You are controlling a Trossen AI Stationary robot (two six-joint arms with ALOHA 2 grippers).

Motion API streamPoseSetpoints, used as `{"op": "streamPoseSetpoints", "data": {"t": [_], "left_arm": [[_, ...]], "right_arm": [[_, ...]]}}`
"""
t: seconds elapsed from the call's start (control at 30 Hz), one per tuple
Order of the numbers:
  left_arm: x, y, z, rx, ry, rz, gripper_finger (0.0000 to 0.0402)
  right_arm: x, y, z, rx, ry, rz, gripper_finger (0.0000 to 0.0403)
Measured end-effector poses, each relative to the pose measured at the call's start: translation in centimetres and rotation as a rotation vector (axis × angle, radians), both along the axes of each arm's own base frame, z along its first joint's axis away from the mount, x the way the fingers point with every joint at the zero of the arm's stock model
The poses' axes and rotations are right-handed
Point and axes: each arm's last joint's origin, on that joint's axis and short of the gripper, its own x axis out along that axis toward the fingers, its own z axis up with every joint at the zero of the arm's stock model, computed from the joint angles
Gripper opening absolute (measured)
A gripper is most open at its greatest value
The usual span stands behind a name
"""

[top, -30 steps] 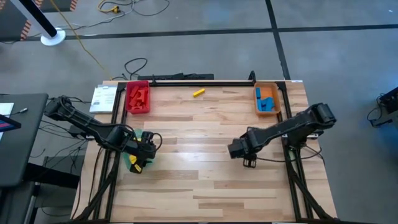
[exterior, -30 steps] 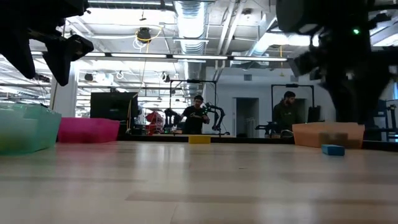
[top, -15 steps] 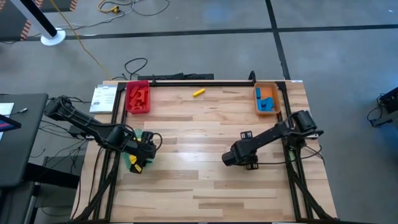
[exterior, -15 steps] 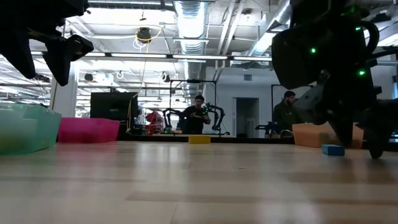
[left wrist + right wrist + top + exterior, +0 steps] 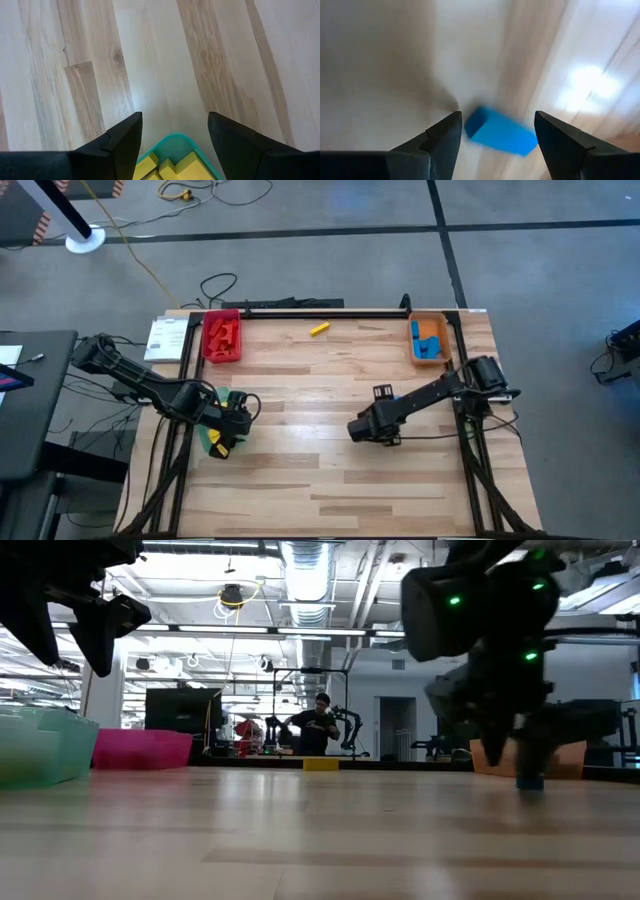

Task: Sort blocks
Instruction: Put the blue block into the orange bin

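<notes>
Table (image 5: 330, 480) of pale wood planks fills your overhead view, with both dark arms reaching in over it. Your right gripper (image 5: 496, 131) hangs low over the right-centre of the boards, fingers apart, and a loose blue block (image 5: 499, 132) lies on the wood between them, not clamped. Your left gripper (image 5: 172, 131) waits at the left edge, fingers apart and empty, above the green tray (image 5: 176, 144), which holds yellow blocks (image 5: 172, 167). At the far left corner you have the red tray (image 5: 221, 336) with red blocks (image 5: 224, 332) in it; at the far right corner, the orange tray (image 5: 429, 339) holds blue blocks (image 5: 428, 346). One yellow block (image 5: 319, 328) lies alone on the boards near the far edge, between those two trays.
</notes>
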Motion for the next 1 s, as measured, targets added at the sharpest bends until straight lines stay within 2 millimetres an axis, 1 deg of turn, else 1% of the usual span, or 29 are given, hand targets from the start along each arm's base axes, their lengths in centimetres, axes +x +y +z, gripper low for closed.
{"op": "streamPoseSetpoints", "data": {"t": [0.17, 0.33, 0.43, 0.6, 0.7, 0.83, 1.0], "left_arm": [[0.0, 0.0, 0.0, -0.004, -0.001, 0.008, 0.0222], [0.0, 0.0, 0.0, -0.005, -0.001, 0.007, 0.0222], [0.0, 0.0, 0.0, -0.005, -0.001, 0.007, 0.0222], [0.0, 0.0, 0.0, -0.005, -0.001, 0.008, 0.0222], [0.1, -0.1, 0.1, -0.009, -0.016, 0.003, 0.0222], [0.2, -0.1, 0.1, -0.013, -0.027, 0.001, 0.0222], [0.3, -0.1, 0.2, -0.015, -0.032, 0.002, 0.0222]], "right_arm": [[1.1, -1.2, -0.2, -0.027, -0.095, -0.023, 0.0265], [1.0, -1.9, 0.3, -0.048, -0.053, -0.036, 0.0265], [0.9, -1.5, 1.4, -0.052, -0.032, -0.026, 0.0265], [0.7, 0.3, 3.9, 0.028, -0.086, 0.108, 0.0265], [0.1, 0.6, 4.9, 0.048, -0.086, 0.162, 0.0265], [-0.4, 0.2, 4.9, 0.071, -0.050, 0.165, 0.0265], [-1.1, -0.5, 3.4, 0.116, -0.007, 0.137, 0.0265]]}}
